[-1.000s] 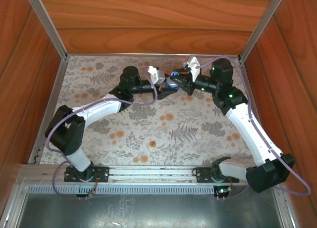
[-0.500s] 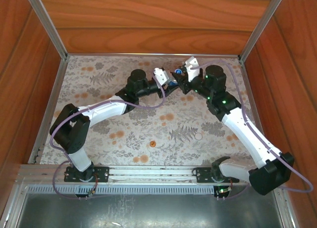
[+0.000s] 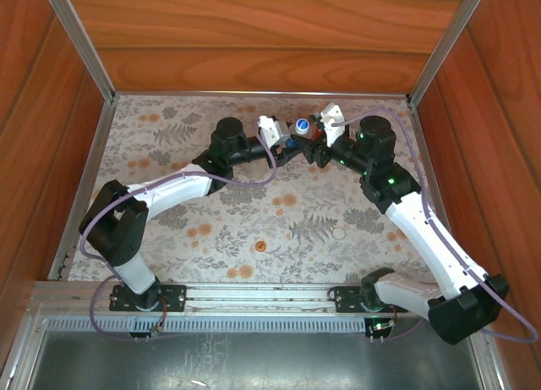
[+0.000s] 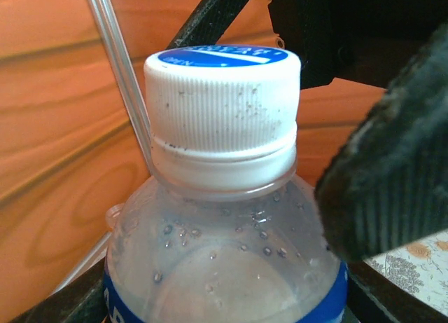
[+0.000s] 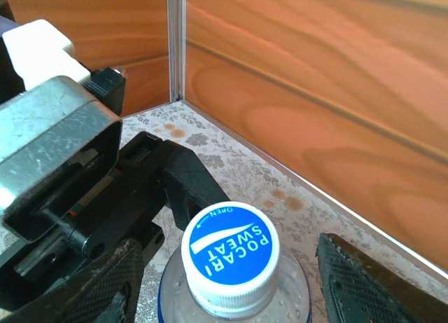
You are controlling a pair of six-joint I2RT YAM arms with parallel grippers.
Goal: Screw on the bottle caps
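Observation:
The short clear bottle (image 4: 224, 246) with a blue label is held upright off the table at the back, and my left gripper (image 4: 224, 312) is shut on its body. Its bottle cap (image 5: 231, 256), white with a blue top, sits on the neck and also shows as a blue dot, the cap (image 3: 302, 125). My right gripper (image 5: 229, 270) is open, with one finger on each side of the cap and a gap to both. From above, the left gripper (image 3: 286, 145) and right gripper (image 3: 309, 137) meet at the bottle. An orange cap (image 3: 261, 245) lies on the mat.
The wooden back wall and its metal rail (image 5: 176, 43) stand just behind the bottle. A patterned mat (image 3: 194, 153) covers the table. Wooden side walls close in on left and right.
My right gripper has opened and its fingers have come off the blue cap. Both arms have shifted the bottle slightly towards the back wall.

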